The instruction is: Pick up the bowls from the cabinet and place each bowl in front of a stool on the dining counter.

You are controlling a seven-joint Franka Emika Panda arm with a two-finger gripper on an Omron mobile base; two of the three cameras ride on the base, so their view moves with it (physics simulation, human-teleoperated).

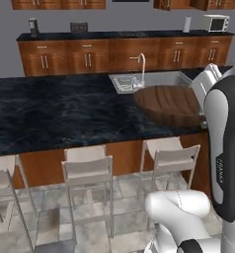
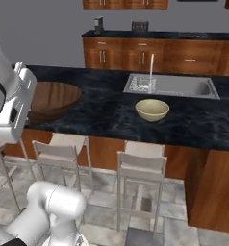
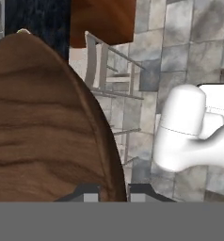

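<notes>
Two bowls are in the scene. The dark brown wooden bowl (image 1: pixel 170 104) is held by the gripper (image 3: pixel 113 190), whose jaws are closed on its rim, one finger tip on each side of the edge. The bowl hangs over the near edge of the dining counter (image 1: pixel 55 113), above a white stool (image 1: pixel 170 159). The cream ceramic bowl (image 2: pixel 152 109) stands upright on the same black marble top, just in front of the sink (image 2: pixel 171 85), and behind another stool (image 2: pixel 140 169).
</notes>
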